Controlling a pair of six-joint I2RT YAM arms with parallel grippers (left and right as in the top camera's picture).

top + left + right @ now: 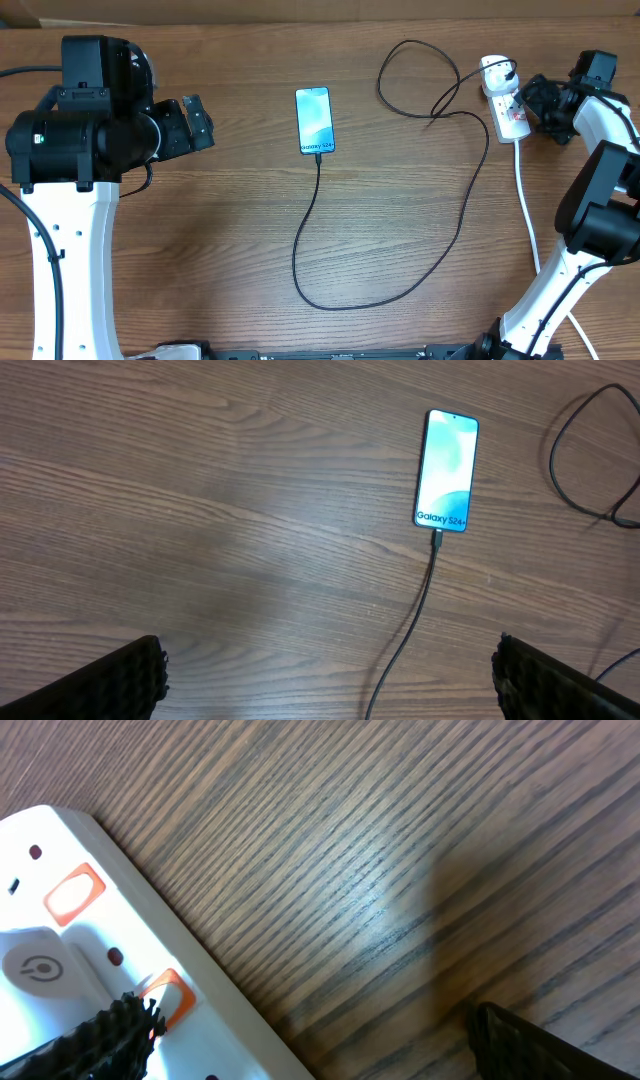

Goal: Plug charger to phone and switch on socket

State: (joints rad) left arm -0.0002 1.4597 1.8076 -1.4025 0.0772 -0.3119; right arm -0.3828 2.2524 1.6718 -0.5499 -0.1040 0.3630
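Phone [314,121] lies face up on the wooden surface [200,250], screen lit, toward the far side near the middle. You can see the charger [434,557] seated in its near end. The black cable loops toward the near edge, then right and up to the socket [505,100] at the far right. Your right jaws stand apart just beside the socket, gripping nothing. Your left jaws hang apart and empty, well left of the phone.
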